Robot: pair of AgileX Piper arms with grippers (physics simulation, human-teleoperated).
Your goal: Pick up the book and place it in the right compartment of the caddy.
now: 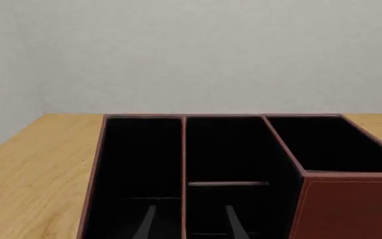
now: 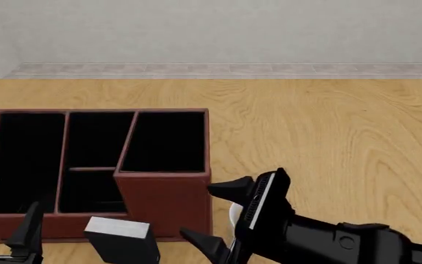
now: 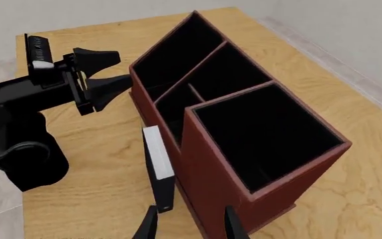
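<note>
The book stands upright on the tabletop, just beside the near wall of the caddy, in front of the spot where the tall right compartment meets the lower middle sections. Its white page edge faces up.

The right arm comes in low from the near right corner, its wrist turned so the right jaws point left toward the caddy's tall corner. They are spread wide, one finger high, the other low near the tabletop, and they hold nothing. The book sits just left of the lower finger, apart from it. In the right wrist view the fingertips straddle the caddy's near corner, with the book beyond them against the wall.

The left jaws sit at the near left corner of the caddy, pointing forward over its near wall, spread and empty. In the left wrist view both fingers reach over the dark sections directly ahead.
</note>
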